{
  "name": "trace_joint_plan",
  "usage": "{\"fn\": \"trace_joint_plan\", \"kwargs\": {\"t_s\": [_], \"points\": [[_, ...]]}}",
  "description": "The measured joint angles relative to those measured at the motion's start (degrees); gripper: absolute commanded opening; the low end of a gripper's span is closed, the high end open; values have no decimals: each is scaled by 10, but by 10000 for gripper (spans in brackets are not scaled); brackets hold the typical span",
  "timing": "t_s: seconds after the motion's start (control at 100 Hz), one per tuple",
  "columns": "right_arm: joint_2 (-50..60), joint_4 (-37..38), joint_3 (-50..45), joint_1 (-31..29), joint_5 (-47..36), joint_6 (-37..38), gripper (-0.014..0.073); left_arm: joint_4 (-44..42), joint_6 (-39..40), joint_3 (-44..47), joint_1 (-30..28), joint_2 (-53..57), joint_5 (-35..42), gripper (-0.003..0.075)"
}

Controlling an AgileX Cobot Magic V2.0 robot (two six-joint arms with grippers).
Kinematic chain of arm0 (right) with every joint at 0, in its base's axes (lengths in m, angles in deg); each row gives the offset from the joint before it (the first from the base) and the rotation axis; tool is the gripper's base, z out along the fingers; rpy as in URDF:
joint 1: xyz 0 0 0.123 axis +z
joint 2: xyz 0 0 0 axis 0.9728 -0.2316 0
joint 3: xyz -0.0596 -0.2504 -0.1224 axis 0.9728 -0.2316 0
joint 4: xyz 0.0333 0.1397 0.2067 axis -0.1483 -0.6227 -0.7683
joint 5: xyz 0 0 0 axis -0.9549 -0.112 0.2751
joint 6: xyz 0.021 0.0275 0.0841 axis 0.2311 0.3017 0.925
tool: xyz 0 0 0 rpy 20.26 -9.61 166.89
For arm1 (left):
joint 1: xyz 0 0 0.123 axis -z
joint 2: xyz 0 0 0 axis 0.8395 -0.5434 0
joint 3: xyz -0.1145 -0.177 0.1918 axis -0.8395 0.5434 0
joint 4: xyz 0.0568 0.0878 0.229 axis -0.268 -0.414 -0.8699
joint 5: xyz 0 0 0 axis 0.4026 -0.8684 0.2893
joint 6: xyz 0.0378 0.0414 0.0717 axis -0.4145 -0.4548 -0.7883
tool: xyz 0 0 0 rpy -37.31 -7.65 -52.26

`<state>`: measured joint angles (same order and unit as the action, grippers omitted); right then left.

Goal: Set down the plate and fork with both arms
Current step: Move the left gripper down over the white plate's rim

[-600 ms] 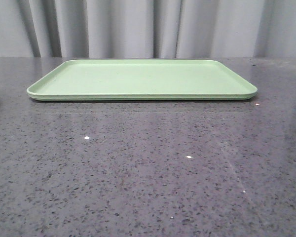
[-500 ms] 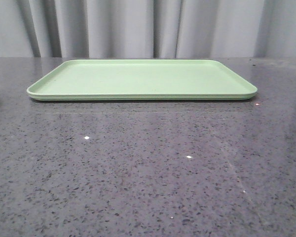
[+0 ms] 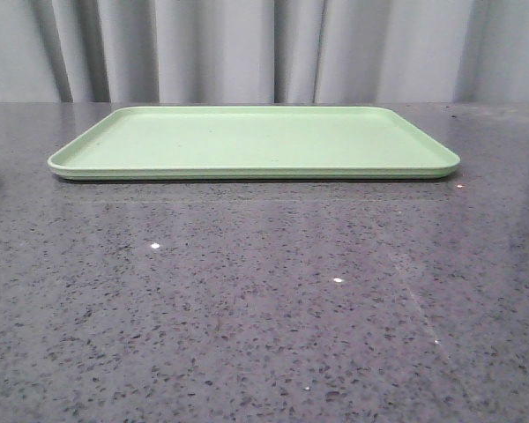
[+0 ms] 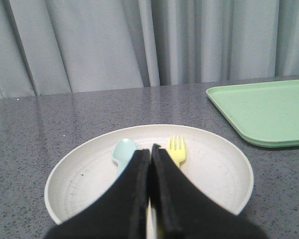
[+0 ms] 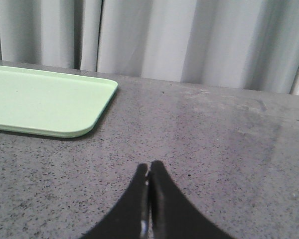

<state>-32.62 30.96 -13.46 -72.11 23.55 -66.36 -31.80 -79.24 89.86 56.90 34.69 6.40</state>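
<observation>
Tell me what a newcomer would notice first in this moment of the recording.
A large light-green tray lies bare toward the far side of the speckled grey table, before a grey curtain. In the left wrist view a round cream plate sits on the table beside the tray, holding a pale blue spoon and a yellow fork side by side, with the closed left gripper just over them. The right gripper, also closed, hangs over bare table.

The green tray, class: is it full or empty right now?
Empty. The front view shows the tray with a bare surface; the fork and spoon lie in the plate beside it.
</observation>
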Motion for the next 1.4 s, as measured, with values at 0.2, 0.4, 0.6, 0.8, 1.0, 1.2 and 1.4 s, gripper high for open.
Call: {"fn": "trace_joint_plan", "kwargs": {"t_s": [0.2, 0.4, 0.6, 0.8, 1.0, 1.2, 1.4], "points": [[0, 0, -1, 0, -21, 0, -120, 0, 0, 0, 0, 0, 10, -20], [0, 0, 4, 0, -69, 0, -120, 18, 0, -10, 0, 0, -7, -20], [-2, 0, 94, 0, 39, 0, -120, 49, 0, -108, 0, -4, -94, -20], [-74, 0, 221, 0, 173, 0, -120, 53, 0, -262, 0, -97, -234, -20], [-169, -5, 345, 0, 306, 0, -120, 53, 0, -410, 0, -227, -409, -20], [-254, -11, 451, 0, 429, 0, -120, 55, 0, -519, 0, -325, -535, -20], [-288, -15, 472, 0, 471, 0, -120, 63, 0, -535, 0, -347, -557, -20]]}}
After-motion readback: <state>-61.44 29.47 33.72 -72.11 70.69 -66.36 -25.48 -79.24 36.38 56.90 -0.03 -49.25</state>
